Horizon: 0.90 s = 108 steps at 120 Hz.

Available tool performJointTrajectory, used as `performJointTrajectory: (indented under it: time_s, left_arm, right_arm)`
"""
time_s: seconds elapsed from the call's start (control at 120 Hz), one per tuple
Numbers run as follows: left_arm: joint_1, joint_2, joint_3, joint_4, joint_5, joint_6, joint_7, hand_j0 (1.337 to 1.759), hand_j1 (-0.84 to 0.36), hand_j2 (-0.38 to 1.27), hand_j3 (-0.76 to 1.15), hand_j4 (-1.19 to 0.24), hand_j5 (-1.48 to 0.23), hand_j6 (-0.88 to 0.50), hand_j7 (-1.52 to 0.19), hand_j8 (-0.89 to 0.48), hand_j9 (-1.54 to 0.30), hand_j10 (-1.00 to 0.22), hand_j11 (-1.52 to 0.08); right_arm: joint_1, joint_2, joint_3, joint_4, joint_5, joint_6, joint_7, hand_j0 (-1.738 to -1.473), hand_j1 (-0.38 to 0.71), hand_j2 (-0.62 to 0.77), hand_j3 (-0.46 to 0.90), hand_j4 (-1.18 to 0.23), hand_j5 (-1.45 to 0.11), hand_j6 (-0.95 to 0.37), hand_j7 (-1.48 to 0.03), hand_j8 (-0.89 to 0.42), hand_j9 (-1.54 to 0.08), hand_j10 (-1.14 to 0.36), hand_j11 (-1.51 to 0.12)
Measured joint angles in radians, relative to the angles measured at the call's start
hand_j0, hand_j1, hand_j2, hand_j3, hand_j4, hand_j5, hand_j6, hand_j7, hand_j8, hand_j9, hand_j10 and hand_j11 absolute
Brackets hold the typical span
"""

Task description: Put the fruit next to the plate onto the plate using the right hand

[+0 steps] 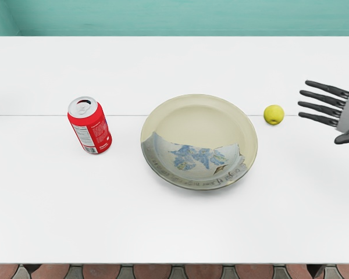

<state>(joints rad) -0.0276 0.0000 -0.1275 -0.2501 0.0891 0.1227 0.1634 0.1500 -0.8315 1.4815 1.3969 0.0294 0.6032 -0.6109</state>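
A small yellow-green fruit (273,114) lies on the white table just right of the plate (163,119), apart from its rim. The plate is a wide cream dish with a blue pattern on its near inner wall, and nothing lies in it. My right hand (327,110) enters from the right edge, a short way right of the fruit. Its dark fingers (317,105) are spread and point left toward the fruit, holding nothing. The left arm does not show.
A red soda can (89,125) stands upright to the left of the plate. The white table (174,221) stretches to a teal wall at the back, and its front edge runs along the bottom of the view.
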Motion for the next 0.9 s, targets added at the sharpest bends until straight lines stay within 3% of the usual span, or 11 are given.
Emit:
performJointTrajectory:
  time_s: [0.125, 0.2, 0.308, 0.5, 0.575, 0.667, 0.767, 0.9]
  left_arm:
    - [0.0, 0.0, 0.0, 0.0, 0.0, 0.0, 0.0, 1.658, 0.35, 0.0, 0.0, 0.0, 0.0, 0.0, 0.0, 0.0, 0.0, 0.0, 0.0]
    - [0.0, 0.0, 0.0, 0.0, 0.0, 0.0, 0.0, 1.658, 0.35, 0.0, 0.0, 0.0, 0.0, 0.0, 0.0, 0.0, 0.0, 0.0, 0.0]
    - [0.0, 0.0, 0.0, 0.0, 0.0, 0.0, 0.0, 1.658, 0.35, 0.0, 0.0, 0.0, 0.0, 0.0, 0.0, 0.0, 0.0, 0.0, 0.0]
    - [0.0, 0.0, 0.0, 0.0, 0.0, 0.0, 0.0, 1.658, 0.35, 0.0, 0.0, 0.0, 0.0, 0.0, 0.0, 0.0, 0.0, 0.0, 0.0]
    - [0.0, 0.0, 0.0, 0.0, 0.0, 0.0, 0.0, 1.658, 0.35, 0.0, 0.0, 0.0, 0.0, 0.0, 0.0, 0.0, 0.0, 0.0, 0.0]
    - [0.0, 0.0, 0.0, 0.0, 0.0, 0.0, 0.0, 1.658, 0.35, 0.0, 0.0, 0.0, 0.0, 0.0, 0.0, 0.0, 0.0, 0.0, 0.0]
    - [0.0, 0.0, 0.0, 0.0, 0.0, 0.0, 0.0, 1.658, 0.35, 0.0, 0.0, 0.0, 0.0, 0.0, 0.0, 0.0, 0.0, 0.0, 0.0]
    - [0.0, 0.0, 0.0, 0.0, 0.0, 0.0, -0.001, 1.658, 0.35, 0.0, 0.0, 0.0, 0.0, 0.0, 0.0, 0.0, 0.0, 0.0, 0.0]
  right_arm:
    - [0.005, 0.001, -0.002, 0.001, -0.001, 0.006, 0.0, -1.658, -0.32, 0.0, 0.0, -0.02, -0.03, -0.02, -0.03, -0.02, -0.03, -0.02, -0.03]
    - [0.061, -0.003, -0.012, 0.007, -0.057, 0.007, 0.0, -1.658, -0.32, 0.0, 0.0, -0.02, -0.03, -0.02, -0.03, -0.02, -0.03, -0.02, -0.03]
    - [0.253, 0.011, -0.149, 0.031, -0.335, -0.042, 0.0, -1.658, -0.31, 0.0, 0.0, -0.03, -0.04, -0.03, -0.04, -0.03, -0.04, -0.03, -0.04]
    - [0.664, 0.041, -0.678, 0.056, -0.843, -0.387, 0.0, -1.658, -0.31, 0.0, 0.0, -0.03, -0.04, -0.03, -0.04, -0.03, -0.04, -0.03, -0.04]
    - [0.805, 0.085, -0.856, 0.008, -0.934, -0.445, 0.0, -1.658, -0.31, 0.0, 0.0, -0.03, -0.04, -0.03, -0.04, -0.03, -0.04, -0.03, -0.04]
    - [0.901, 0.141, -1.01, -0.053, -1.0, -0.509, 0.0, -1.658, -0.31, 0.0, 0.0, -0.03, -0.04, -0.03, -0.04, -0.03, -0.04, -0.03, -0.04]
    - [0.953, 0.202, -1.152, -0.124, -1.059, -0.625, 0.0, -1.658, -0.31, 0.0, 0.0, -0.03, -0.04, -0.04, -0.04, -0.03, -0.04, -0.03, -0.04]
    - [0.976, 0.292, -1.238, -0.235, -1.085, -0.707, 0.0, -1.658, -0.31, 0.0, 0.0, -0.04, -0.04, -0.04, -0.04, -0.04, -0.04, -0.03, -0.04]
